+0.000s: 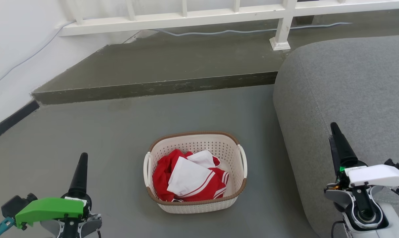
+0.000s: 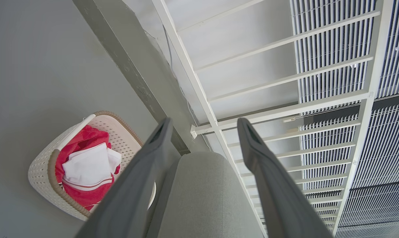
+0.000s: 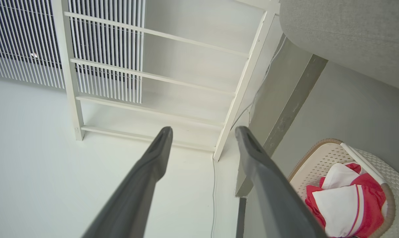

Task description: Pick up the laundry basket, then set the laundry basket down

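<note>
The laundry basket (image 1: 202, 145), holding red-and-white clothing (image 1: 189, 180), sits on the floor (image 1: 87, 132) beside a grey sofa (image 1: 344, 92). The left end effector (image 2: 204, 123) and right end effector (image 3: 202, 130) are both released and apart from it.

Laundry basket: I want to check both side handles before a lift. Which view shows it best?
Head view: the whole laundry basket shows unobstructed, both handles clear. In the left wrist view a finger hides one corner; in the right wrist view a finger and the frame edge cut it off.
</note>
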`<state>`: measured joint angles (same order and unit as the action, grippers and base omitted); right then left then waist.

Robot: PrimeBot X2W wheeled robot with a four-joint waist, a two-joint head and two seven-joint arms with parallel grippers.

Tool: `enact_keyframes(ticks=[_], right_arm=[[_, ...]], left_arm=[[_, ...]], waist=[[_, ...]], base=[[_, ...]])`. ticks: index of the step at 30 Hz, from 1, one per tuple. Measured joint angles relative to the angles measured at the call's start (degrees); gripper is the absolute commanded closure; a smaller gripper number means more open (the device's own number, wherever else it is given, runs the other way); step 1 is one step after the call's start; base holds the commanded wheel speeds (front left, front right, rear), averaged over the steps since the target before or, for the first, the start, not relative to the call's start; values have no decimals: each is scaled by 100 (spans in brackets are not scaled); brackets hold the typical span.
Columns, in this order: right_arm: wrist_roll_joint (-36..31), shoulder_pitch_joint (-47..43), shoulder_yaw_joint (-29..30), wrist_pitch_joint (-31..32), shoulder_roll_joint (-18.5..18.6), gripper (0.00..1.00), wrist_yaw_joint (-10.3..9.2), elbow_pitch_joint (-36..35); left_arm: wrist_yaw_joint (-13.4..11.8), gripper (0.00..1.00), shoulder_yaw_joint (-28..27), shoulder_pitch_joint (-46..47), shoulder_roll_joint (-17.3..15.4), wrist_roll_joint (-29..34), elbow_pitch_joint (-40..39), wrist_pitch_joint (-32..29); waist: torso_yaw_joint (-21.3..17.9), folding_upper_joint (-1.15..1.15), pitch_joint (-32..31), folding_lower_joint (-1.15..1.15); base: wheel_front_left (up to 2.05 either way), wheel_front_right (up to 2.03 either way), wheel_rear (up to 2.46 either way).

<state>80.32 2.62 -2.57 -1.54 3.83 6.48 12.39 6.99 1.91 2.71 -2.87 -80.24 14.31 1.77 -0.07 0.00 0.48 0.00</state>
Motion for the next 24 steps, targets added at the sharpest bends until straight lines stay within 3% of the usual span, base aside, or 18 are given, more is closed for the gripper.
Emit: enact_keyframes(ticks=[7,24], right_arm=[[-772,122,-308,-154,269,0,1,-26],[-2227,325,-788,-508,479,0,-47,-37]], left_arm=[[-5,0,99,70,-56,576,-30,140],[-254,0,330,162,-176,2330,-270,466]], waist=[[0,0,2,0],[2,0,8,0]], base=[[0,0,0],[0,0,0]])
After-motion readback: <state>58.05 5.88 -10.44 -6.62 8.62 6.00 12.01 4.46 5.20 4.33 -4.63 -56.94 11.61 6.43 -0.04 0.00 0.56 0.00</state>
